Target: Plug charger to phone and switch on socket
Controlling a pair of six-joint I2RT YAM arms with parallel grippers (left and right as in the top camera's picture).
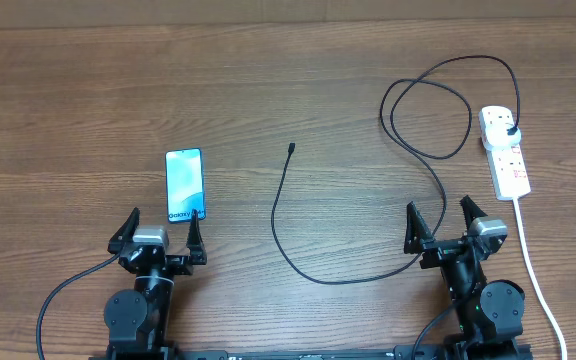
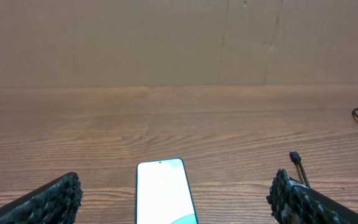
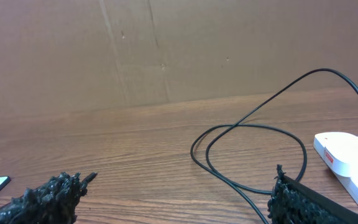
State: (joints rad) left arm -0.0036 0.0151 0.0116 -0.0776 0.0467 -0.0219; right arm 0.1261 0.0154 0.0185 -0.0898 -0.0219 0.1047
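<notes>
A slim rectangular phone w/ black edges and a lit light-blue screen (image 1: 184, 185) is being shown lying flat on the brown wood-grain bench (image 1: 68, 90), left of centre, screen up, w/ its small text at the near end. The L fingers (image 2: 48, 202) are being held spread wide w/ nothing btwn them. They are being positioned just behind the phone's near end, one to each side, not touching it.

A long thin black charger cable (image 1: 273, 215) is being seen curving across the bench's middle. Its small connector tip (image 1: 291, 148) is lying bare on the wood, right of the phone and well apart from it. From there the cable is being run toward the robot, across to the right, then away again in overlapping loops. Its black plug (image 1: 509, 131) is being seated in a white adapter plugged in near the far end of a narrow white power strip (image 1: 508, 170) at the right side. Red marks are being shown on the strip; switch position can't be told. A thick white cord (image 1: 530, 255) is being led from the strip's near end toward the bench's near edge.

The R fingers (image 3: 45, 196) are likewise being held spread, gripping nothing. A stretch of cable is lying on the bench in the gap btwn them, not pinched. A plain brown cardboard wall (image 2: 166, 37) is being seen behind the bench.
</notes>
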